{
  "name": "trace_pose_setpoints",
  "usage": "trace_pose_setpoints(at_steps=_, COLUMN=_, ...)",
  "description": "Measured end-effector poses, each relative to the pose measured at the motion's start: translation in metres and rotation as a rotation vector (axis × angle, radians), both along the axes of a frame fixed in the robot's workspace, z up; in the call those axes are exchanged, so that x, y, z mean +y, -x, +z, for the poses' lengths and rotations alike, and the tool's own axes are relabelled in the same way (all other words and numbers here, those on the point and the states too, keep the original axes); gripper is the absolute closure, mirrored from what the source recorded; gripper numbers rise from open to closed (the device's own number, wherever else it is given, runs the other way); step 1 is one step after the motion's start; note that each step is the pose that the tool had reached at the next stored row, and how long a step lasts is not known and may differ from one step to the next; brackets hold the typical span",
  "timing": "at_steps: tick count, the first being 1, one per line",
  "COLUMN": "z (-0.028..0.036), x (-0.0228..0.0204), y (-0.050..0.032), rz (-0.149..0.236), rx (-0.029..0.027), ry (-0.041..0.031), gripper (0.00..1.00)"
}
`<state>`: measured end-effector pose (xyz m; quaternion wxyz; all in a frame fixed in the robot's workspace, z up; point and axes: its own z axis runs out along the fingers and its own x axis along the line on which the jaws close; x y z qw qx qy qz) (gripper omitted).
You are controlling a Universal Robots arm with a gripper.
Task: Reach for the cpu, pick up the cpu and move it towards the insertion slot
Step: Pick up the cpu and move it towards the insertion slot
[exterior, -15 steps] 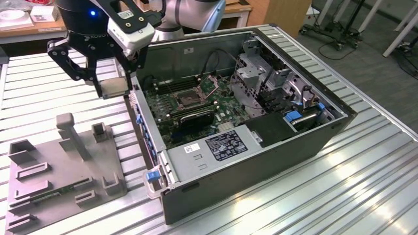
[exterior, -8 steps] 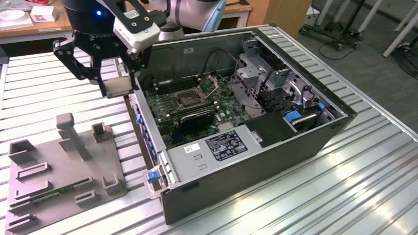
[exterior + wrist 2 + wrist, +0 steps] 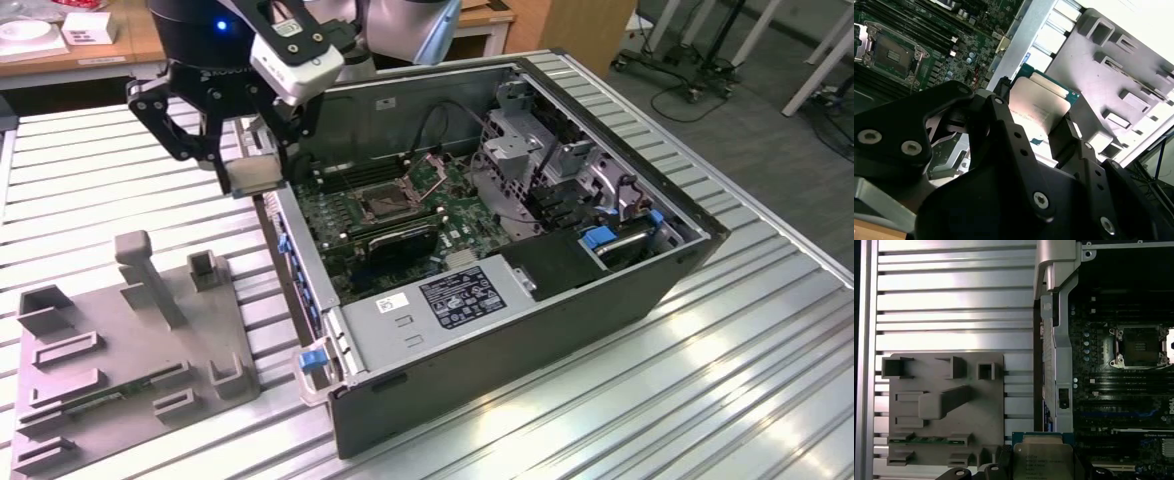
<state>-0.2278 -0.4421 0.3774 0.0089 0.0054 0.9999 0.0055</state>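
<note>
Item: cpu point(image 3: 1036, 102), thin, stiff, light, prob. fragile; I'm pinching it by opp. edges. My hand point(image 3: 254, 165) is gripping it closed, hovering beside case point(image 3: 641, 290), short of insertion slot point(image 3: 378, 203).

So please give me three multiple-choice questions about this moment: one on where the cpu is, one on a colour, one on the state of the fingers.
1. Where is the cpu?
A. Seated in the insertion slot
B. Held in the air near the computer case's edge
C. Lying on the grey tray

2. What colour is the motherboard?
A. Green
B. Red
C. White

3. What state is the gripper in?
A. Open over the tray
B. Shut on nothing
C. Shut on the cpu

Answers:
1 B: in the exterior view it hangs beside the computer case wall, and the insertion slot shows bare.
2 A: the board is green in both wrist views.
3 C: the dark fingers press on the chip's edges.
</note>
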Motion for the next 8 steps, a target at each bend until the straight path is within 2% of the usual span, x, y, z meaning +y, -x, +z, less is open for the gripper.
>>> trace_pose_setpoints(at_steps=8, z=-0.0004, x=0.0, y=-0.0008, rz=0.0, rx=-0.0001, ry=-0.0001, gripper=0.45)
